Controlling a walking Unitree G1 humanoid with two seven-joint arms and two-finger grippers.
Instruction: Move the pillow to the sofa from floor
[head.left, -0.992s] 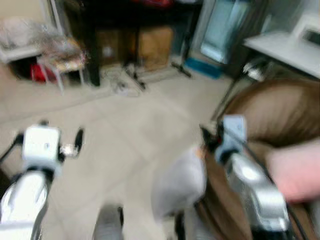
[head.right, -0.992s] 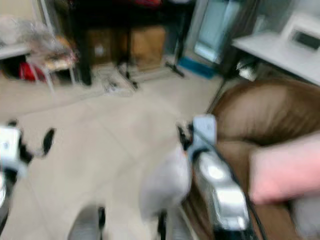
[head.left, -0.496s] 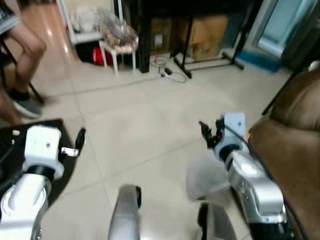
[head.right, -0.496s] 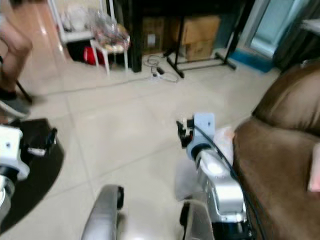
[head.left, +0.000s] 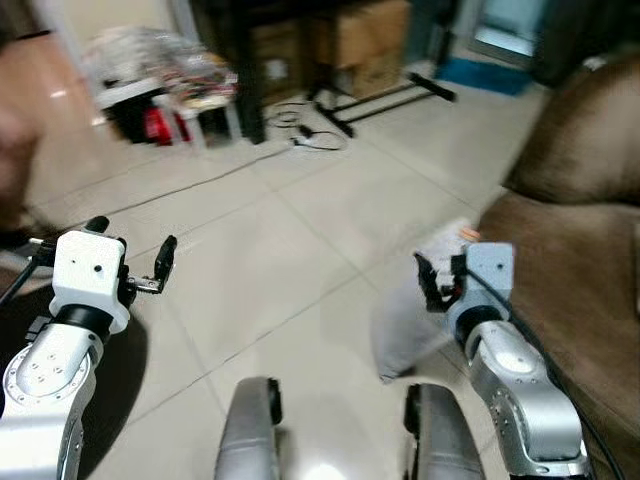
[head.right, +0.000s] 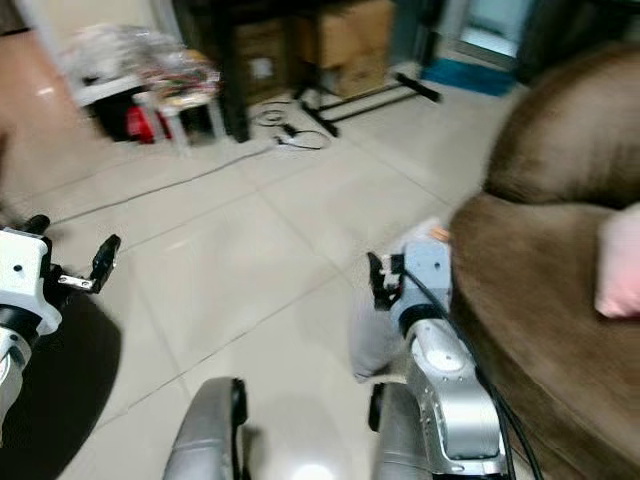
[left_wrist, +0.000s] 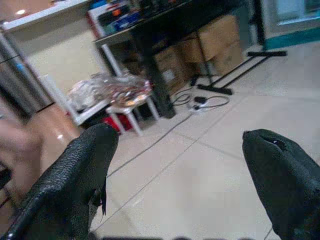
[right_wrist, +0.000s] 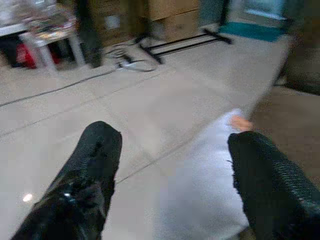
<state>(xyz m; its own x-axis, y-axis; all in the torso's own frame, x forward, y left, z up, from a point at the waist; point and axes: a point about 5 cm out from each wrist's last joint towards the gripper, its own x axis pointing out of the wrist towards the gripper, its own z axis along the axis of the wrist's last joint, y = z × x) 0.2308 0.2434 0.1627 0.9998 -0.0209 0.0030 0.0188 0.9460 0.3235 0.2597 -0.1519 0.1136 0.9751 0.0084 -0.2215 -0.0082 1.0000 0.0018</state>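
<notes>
No legible text or labels anywhere.

The two head views look forward and down from above the robot's own arms, taking in the tiled floor (head.left: 300, 250), the brown sofa (head.right: 560, 300) on the right and the far boxes (head.left: 345, 45). The left wrist view faces along its fingers (left_wrist: 75, 185) toward the same boxes and a small white stool (left_wrist: 125, 112), low over the floor. The right wrist view sits close over the white pillow (right_wrist: 210, 170) lying against the sofa's front, which both head views also share.
</notes>
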